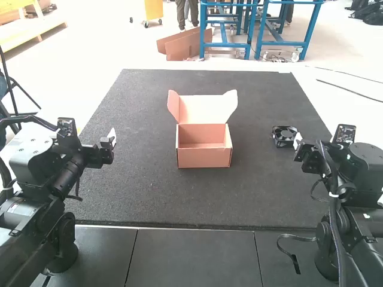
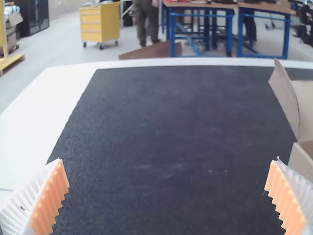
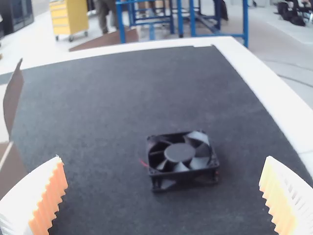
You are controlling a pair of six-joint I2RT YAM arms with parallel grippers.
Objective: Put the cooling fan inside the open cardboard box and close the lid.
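An open cardboard box (image 1: 203, 145) stands at the middle of the dark mat (image 1: 149, 179), its lid (image 1: 203, 107) raised at the back. Its edge shows in the left wrist view (image 2: 293, 112) and in the right wrist view (image 3: 12, 93). A black cooling fan (image 1: 285, 135) lies flat on the mat to the right of the box, just ahead of my right gripper (image 1: 303, 153). In the right wrist view the fan (image 3: 182, 159) lies between and beyond the open fingers (image 3: 46, 200). My left gripper (image 1: 109, 143) hovers open at the mat's left side, its pads (image 2: 51, 198) wide apart.
The mat covers most of the table, with white table surface (image 2: 29, 122) around it. Bare mat lies between the box and each gripper. Flat cardboard pieces (image 1: 179, 45) and blue frames stand on the floor beyond the table.
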